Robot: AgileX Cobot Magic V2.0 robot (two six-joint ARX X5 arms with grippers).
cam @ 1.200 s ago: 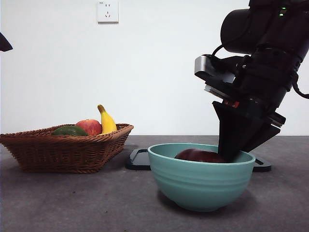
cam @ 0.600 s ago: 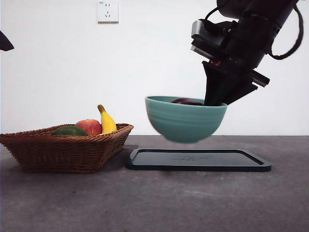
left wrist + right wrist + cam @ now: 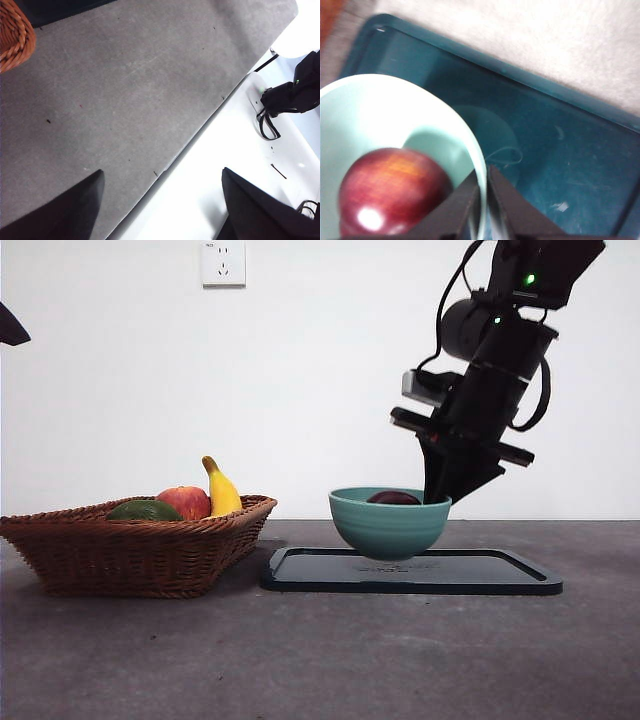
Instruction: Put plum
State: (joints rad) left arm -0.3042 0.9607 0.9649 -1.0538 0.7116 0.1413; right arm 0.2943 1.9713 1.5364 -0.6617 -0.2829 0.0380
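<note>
Bowl [image 3: 389,523] has dropped and moved back since half a sec ago, now just over the dark tray [image 3: 500,576]; right hand [image 3: 484,200] clamped on its rim, plum [image 3: 390,190] inside. Beyond, worktop [image 3: 300,660] w/ fruit basket [image 3: 130,552]. Left hand [image 3: 160,210]: jaws apart, idle.

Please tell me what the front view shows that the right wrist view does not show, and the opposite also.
Only the front view shows the wicker basket holding an apple, a banana and a green fruit, and the wall socket. Only the right wrist view shows clearly how the right gripper pinches the bowl's rim, one jaw inside and one outside. Both show the teal bowl with the plum inside it, over the dark tray.
</note>
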